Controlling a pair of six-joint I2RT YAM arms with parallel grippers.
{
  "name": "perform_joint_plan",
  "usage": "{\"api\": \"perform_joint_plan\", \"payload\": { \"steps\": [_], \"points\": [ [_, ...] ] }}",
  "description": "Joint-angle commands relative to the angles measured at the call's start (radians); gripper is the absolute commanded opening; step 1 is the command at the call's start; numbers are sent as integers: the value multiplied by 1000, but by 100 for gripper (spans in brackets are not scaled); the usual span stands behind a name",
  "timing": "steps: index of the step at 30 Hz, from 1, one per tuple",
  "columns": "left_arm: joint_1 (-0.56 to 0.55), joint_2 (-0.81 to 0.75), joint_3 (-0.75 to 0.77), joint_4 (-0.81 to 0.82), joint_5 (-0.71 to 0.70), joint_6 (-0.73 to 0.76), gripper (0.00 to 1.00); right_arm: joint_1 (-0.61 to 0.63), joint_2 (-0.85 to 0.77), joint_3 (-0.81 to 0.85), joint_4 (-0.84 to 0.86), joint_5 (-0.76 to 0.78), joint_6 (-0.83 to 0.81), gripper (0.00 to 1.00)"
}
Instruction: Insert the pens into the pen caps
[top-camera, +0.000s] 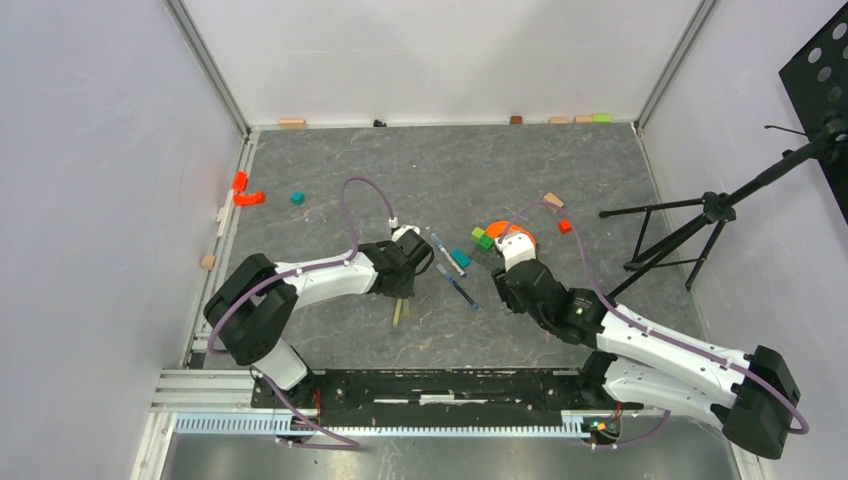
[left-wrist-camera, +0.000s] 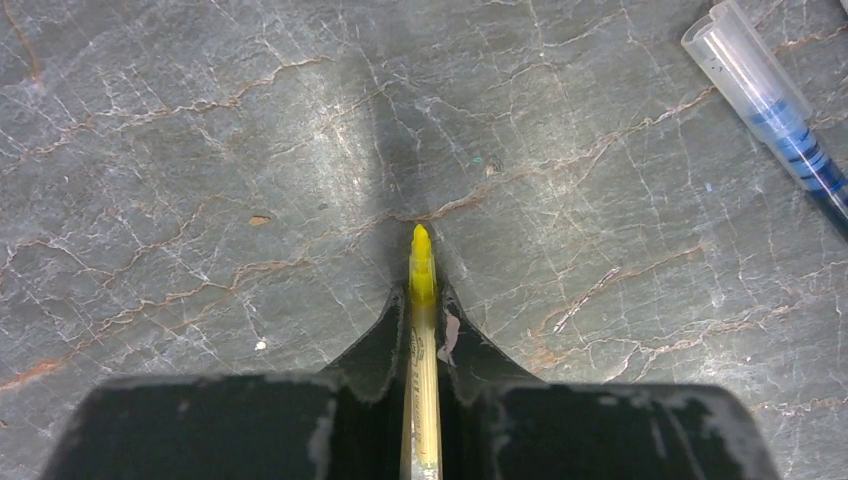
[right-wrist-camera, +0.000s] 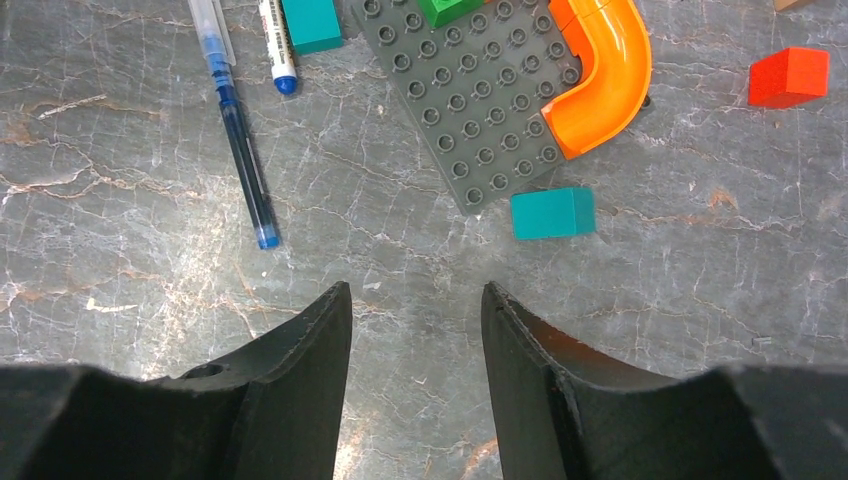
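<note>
My left gripper (top-camera: 405, 270) is shut on the pale yellow pen (left-wrist-camera: 422, 300). Its yellow tip sticks out past the fingertips just above the table, and its other end shows below the gripper in the top view (top-camera: 398, 312). A blue pen (right-wrist-camera: 238, 150) with a clear, clip-bearing tube on its far end lies on the table; it also shows in the left wrist view (left-wrist-camera: 775, 105). A white-barrelled pen with a blue end (right-wrist-camera: 276, 45) lies beside it. My right gripper (right-wrist-camera: 415, 290) is open and empty, well above bare table. I cannot make out any loose cap.
A grey studded baseplate (right-wrist-camera: 470, 100) carries an orange curved arch (right-wrist-camera: 605, 65) and a green block (right-wrist-camera: 445, 8). A teal cube (right-wrist-camera: 553, 213) lies by its near corner, another teal block (right-wrist-camera: 312, 22) by the pens, a red block (right-wrist-camera: 788, 77) to the right. A tripod (top-camera: 690, 235) stands at right.
</note>
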Motion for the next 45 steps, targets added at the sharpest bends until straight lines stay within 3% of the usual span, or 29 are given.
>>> {"api": "perform_joint_plan", "payload": {
  "steps": [1,8,18,30,40,45],
  "points": [
    [5,7,-29,24,0,-34,6,-2,2,2,40,-14,-1,54],
    [5,-128,10,-19,-65,-3,3,-2,-27,-6,127,-118,-34,54],
    [5,-375,13,16,-51,25,2,-2,-139,-46,277,-174,-4,57],
    [5,-593,-93,157,-19,67,2,-3,-149,-69,372,-261,23,71],
    [5,-727,-186,288,51,91,2,-3,-155,-101,514,-399,33,69],
    [5,-775,-232,363,105,65,2,-2,-156,-152,692,-538,86,67]
  ]
}}
